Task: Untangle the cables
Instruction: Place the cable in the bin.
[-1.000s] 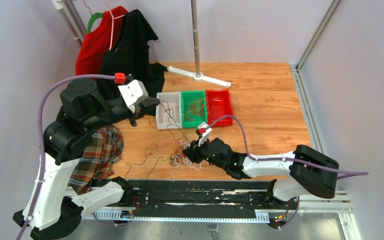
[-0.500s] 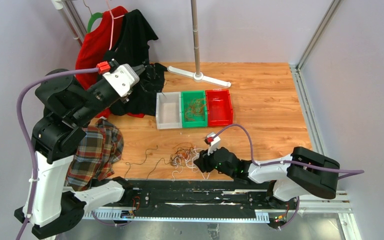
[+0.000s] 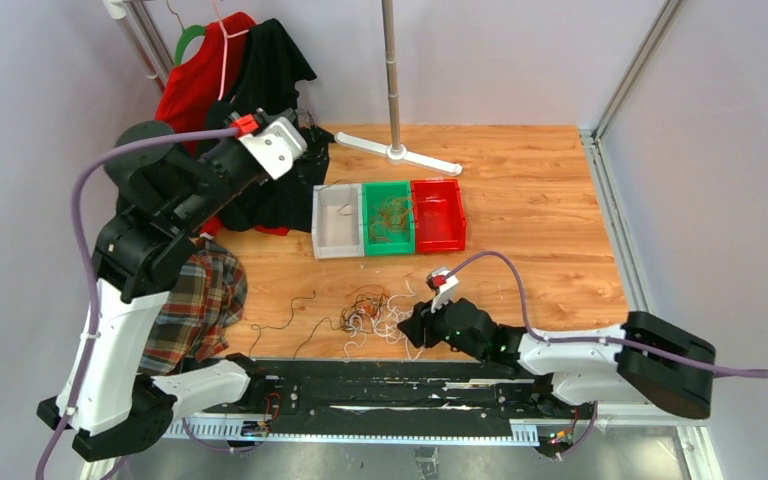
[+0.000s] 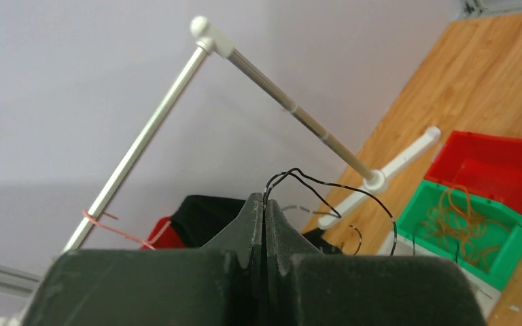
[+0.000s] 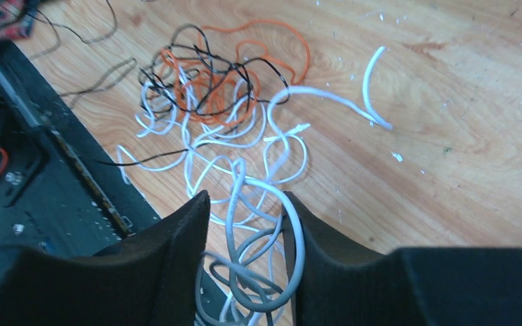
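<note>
At the back left of the wooden table [image 3: 540, 200], the left gripper [image 4: 264, 204] is raised high, its jaws pressed fully together on one thin black cable [image 4: 326, 195]; the cable arches out from the fingertips and droops toward the bins (its lower end is too fine to follow). At the middle of the front edge lies the tangle of cables [image 3: 365, 315], white, orange and black strands knotted on the wood; two loose black strands [image 3: 282, 316] appear to trail just left of it. At the tangle's right side the right gripper [image 5: 245, 199] sits low, jaws roughly half apart, with loops of white cable [image 5: 238, 210] lying between the fingers; whether the fingers press on them cannot be told.

From above, the left gripper's fingers are hard to pick out against a black garment [image 3: 270, 80]; the right arm hides the tangle's near right edge.

Counted: two arms; one tangle; three bins side by side, white [image 3: 335, 238], green [image 3: 388, 250] holding brown-orange cables [image 3: 392, 215], and red [image 3: 438, 215].
</note>
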`<state>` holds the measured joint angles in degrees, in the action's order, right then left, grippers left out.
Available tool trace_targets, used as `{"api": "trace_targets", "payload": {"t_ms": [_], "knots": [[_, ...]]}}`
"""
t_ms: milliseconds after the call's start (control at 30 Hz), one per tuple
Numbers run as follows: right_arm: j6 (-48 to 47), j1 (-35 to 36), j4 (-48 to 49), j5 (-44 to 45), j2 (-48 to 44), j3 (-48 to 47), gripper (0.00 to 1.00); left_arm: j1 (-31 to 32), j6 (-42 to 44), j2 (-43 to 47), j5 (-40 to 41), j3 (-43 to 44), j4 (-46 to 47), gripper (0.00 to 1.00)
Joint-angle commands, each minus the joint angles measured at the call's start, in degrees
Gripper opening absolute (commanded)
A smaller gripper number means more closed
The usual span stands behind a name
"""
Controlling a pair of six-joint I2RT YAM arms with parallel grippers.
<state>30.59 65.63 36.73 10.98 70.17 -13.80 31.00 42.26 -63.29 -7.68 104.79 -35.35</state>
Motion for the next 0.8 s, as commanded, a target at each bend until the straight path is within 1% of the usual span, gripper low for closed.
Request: {"api": "trace_targets", "payload": {"t_ms": [0, 100, 200, 367, 600, 767], "knots": [[-1.16, 0.82, -8.07, 0.95, -7.28, -1.68, 0.47, 0.31, -1.33, 1.37, 1.37, -7.05, 1.95, 0.01], [-2.40, 0.82, -13.91, 1.71, -13.01, -3.00, 0.57, 0.29, -3.60, 1.99, 0.77, -11.81, 1.84, 0.01], [-3.01, 0.80, -18.81, 4.97, -19.27, -3.19, 0.59, 0.28, -4.24, 2.31, 0.53, -17.59, 3.25, 0.01], [-4.57, 0.73, -24.87, 10.04, -27.77, -3.18, 0.61, 0.29, -4.03, 1.40, 1.63, -23.69, 6.53, 0.01], [-4.72, 0.73, -30.67, 11.93, -33.27, -3.11, 0.62, -1.26, -2.41, -2.03, 3.04, -27.17, 9.62, 0.01], [-4.10, 0.73, -35.99, 10.96, -36.08, -3.62, 0.64, -3.53, -2.16, -5.33, 2.24, -25.96, 10.41, 0.00]]}}
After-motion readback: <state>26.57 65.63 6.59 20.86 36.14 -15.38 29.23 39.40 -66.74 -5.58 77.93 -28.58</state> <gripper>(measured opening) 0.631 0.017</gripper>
